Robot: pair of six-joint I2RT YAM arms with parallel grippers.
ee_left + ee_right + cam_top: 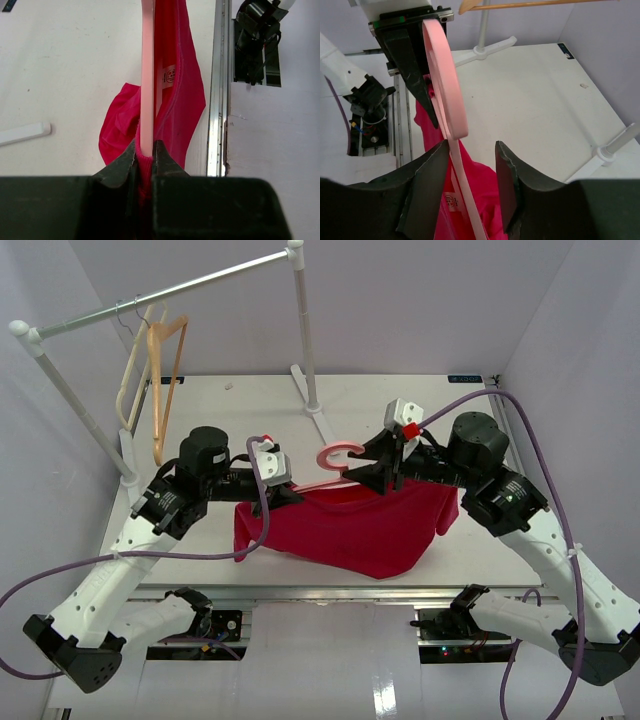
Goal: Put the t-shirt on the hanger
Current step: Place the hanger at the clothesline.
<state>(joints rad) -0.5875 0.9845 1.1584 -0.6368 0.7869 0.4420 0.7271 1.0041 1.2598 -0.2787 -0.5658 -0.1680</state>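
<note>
Step in hand: dressing the hanger, judged part done.

- Left end effector (pixel 145 150): clamped on one arm of the pink hanger (pixel 147 75), with a fold of the crimson t-shirt (pixel 185 100) caught in the same pinch. The shirt's printed neck label shows just beside the bar, so I judge this arm sits inside the collar.
- Right end effector (pixel 471 147): partly open, one fingertip by the hanger's neck just under the hook, gripping nothing. I cannot tell whether one finger grazes the plastic.
- Overhead: the hook pokes out above the shirt's top edge, between my two end effectors. The shirt's body trails down onto the counter (pixel 250 410) toward the near edge, bunched at the left.
- The far arm of the hanger is hidden; whether it is under the fabric I cannot say.

Next move, as I judge it: move the right away from the hanger to the shirt's other shoulder while the left holds the hanger. The right can then draw the collar over the other shoulder. Risk: the pinched fabric drags when released.
</note>
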